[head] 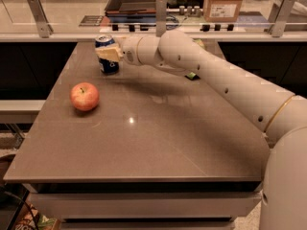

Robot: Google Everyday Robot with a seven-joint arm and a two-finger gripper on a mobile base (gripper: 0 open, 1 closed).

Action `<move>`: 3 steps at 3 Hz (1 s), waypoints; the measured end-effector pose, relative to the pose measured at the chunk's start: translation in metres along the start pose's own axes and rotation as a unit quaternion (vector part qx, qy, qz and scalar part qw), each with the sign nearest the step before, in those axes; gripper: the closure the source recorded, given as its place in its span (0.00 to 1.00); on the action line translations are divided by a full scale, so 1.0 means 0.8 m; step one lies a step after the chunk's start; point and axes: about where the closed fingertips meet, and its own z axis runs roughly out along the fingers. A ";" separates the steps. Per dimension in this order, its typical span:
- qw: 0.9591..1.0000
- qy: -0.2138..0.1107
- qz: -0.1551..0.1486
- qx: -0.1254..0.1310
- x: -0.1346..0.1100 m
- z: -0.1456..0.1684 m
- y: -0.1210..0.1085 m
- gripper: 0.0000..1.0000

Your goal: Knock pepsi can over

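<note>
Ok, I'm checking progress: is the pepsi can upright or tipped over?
Upright: the pepsi can stands on the table, silver top facing up; the gripper is at its side.

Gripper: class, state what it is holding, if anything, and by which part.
Cannot be told. The gripper sits against the upper side of the upright pepsi can at the far left of the table; a grasp is not visible.
</note>
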 end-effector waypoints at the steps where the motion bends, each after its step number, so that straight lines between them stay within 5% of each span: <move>1: 1.000 0.000 0.000 -0.002 0.000 0.002 0.002 1.00; 3: 1.000 0.012 -0.003 0.000 0.000 -0.001 0.000 1.00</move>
